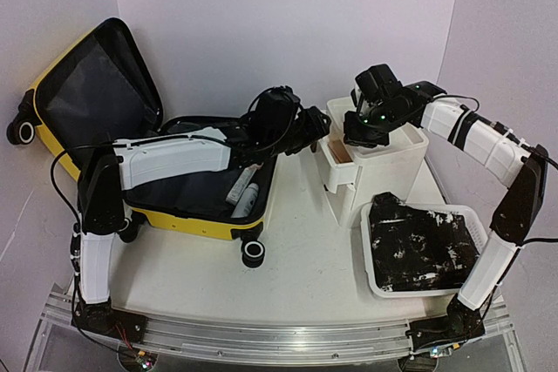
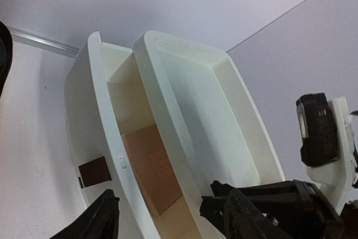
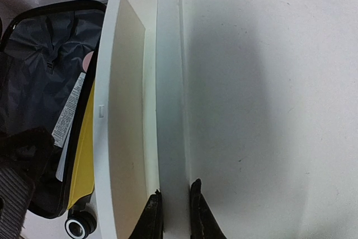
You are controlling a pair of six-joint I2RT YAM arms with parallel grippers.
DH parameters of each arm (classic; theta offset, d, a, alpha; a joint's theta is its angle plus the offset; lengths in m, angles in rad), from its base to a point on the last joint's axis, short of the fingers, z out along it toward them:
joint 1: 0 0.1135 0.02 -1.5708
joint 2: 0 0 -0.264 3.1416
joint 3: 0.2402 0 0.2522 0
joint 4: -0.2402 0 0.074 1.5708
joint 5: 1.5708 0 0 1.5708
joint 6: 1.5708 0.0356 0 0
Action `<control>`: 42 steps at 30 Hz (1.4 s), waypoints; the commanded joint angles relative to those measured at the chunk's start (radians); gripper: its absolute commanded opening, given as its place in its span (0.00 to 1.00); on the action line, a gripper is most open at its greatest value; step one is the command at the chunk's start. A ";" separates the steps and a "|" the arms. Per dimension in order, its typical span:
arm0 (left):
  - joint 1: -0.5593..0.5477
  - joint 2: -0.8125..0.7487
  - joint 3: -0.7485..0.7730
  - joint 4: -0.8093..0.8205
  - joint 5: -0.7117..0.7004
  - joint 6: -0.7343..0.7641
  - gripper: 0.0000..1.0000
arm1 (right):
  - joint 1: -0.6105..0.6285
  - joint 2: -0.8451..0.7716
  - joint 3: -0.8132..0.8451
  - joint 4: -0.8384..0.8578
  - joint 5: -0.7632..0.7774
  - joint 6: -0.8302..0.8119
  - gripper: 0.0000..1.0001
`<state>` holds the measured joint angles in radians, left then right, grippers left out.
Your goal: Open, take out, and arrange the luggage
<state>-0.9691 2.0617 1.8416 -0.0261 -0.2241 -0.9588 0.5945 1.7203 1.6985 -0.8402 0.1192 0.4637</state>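
Left hand (image 2: 168, 204) hangs spread, nothing in it, above open drawer (image 2: 109, 138) of white cabinet (image 1: 384, 167). Right hand (image 3: 174, 210) clamps cabinet's top rim. Luggage (image 1: 192, 219) sits lid-up behind left hand, under its forearm. Guess: stiff, slick shell, rolls on wheels (image 1: 253, 252), so grab base rim, not lid.

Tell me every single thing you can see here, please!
luggage: one, yellow with dark lining, lying open at the left of the table
tubes: at least two, white, inside the luggage
cabinet: one, white, centre right, drawer pulled out
flat thing: one, brown, in the open drawer
basket: one, white, front right
cloth: one, black and white, in the basket
left gripper: one, black, open, over the drawer
right gripper: one, black, shut on the cabinet's top edge
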 commanded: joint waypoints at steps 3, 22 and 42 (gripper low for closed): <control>0.003 -0.122 0.000 -0.059 -0.055 0.283 0.66 | 0.001 -0.058 0.017 0.050 -0.010 0.011 0.00; 0.471 0.081 0.150 -0.533 0.562 0.672 0.66 | 0.002 -0.077 -0.002 0.021 -0.068 -0.072 0.00; 0.395 0.472 0.529 -0.591 0.168 1.148 0.71 | 0.001 -0.024 0.052 -0.032 -0.076 -0.036 0.00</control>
<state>-0.5552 2.5145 2.2906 -0.6544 0.0216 0.0593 0.5896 1.7088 1.6974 -0.8669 0.0887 0.4053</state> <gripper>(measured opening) 0.705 0.118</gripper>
